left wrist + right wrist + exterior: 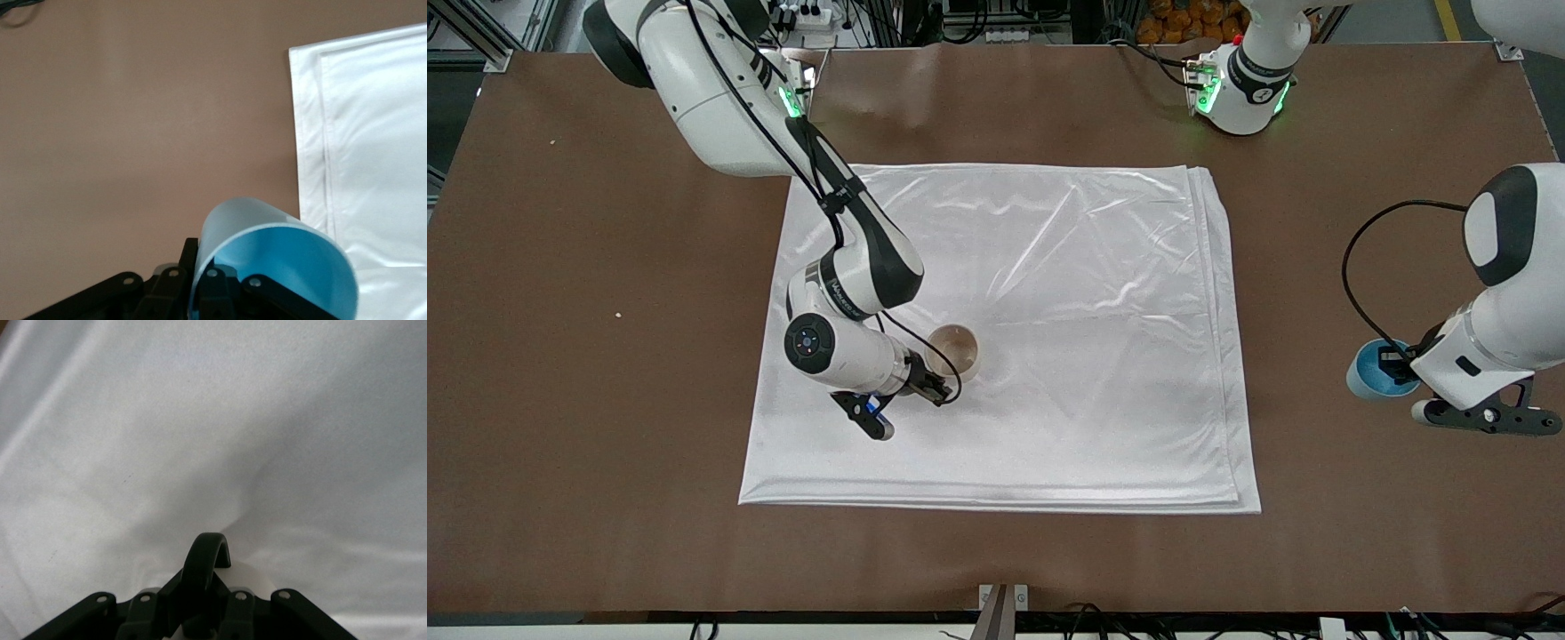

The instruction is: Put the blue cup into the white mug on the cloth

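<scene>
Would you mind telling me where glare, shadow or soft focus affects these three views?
Front view: the cloth shows shiny glare streaks along its wrinkles, and the right arm darkens the fabric beside the white mug. Left wrist view: the blue cup is close and slightly soft-edged. Right wrist view: the cloth looks grey and dim, with a shadow around the mug's handle.

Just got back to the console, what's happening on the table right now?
Both arms are engaged. The right tool is shut on the black handle of the white mug, which stands upright on the cloth. The left tool grips the blue cup by its rim over the bare table, off the cloth toward the left arm's end. The cup is not yet in the mug.
</scene>
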Tool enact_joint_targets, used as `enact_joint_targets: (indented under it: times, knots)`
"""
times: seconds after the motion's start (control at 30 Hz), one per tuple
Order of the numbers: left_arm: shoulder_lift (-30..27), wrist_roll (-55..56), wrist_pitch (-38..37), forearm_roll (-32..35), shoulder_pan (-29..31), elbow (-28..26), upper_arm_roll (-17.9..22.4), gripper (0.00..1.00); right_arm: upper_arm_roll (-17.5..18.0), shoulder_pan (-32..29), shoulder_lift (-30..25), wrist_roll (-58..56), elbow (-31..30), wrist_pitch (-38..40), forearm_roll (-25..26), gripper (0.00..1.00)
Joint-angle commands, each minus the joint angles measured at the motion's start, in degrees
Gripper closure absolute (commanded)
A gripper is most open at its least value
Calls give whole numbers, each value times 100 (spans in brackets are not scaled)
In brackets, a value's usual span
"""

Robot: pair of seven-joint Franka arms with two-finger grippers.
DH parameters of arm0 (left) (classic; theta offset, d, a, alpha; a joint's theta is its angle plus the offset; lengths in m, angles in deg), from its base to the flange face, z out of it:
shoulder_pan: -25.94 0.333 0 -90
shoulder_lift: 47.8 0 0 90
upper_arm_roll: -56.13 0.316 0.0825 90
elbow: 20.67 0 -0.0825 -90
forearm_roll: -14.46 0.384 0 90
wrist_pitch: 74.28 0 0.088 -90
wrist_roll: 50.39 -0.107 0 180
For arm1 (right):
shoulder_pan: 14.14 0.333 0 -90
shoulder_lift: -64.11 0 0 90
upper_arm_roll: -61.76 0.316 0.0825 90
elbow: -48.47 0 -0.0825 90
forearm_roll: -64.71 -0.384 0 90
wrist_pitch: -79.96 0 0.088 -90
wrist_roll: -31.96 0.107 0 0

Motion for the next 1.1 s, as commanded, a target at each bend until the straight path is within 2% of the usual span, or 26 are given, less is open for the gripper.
enact_joint_targets:
  times: [0.0,0.5,0.8,0.83,0.9,1.0,1.07]
  knots:
    - [-114,35,-139,238,2,-76,-36,100,-32,-6,-12,77,62,36,43,100]
    - [-96,26,-227,404,2,-76,-27,100,-32,178,154,428,62,-166,51,100]
    - [-61,26,-236,448,2,-85,-19,100,-32,398,269,832,-26,-614,43,100]
    - [-61,26,-236,448,2,-85,-19,100,-32,433,286,859,-26,-641,43,98]
    - [-61,26,-236,448,2,-85,-19,100,-32,433,313,929,-52,-658,43,75]
    - [-70,26,-236,448,2,-77,-27,100,-41,398,321,982,-61,-658,43,34]
    - [-79,17,-236,440,2,-76,-45,100,-58,389,313,982,-61,-650,51,14]
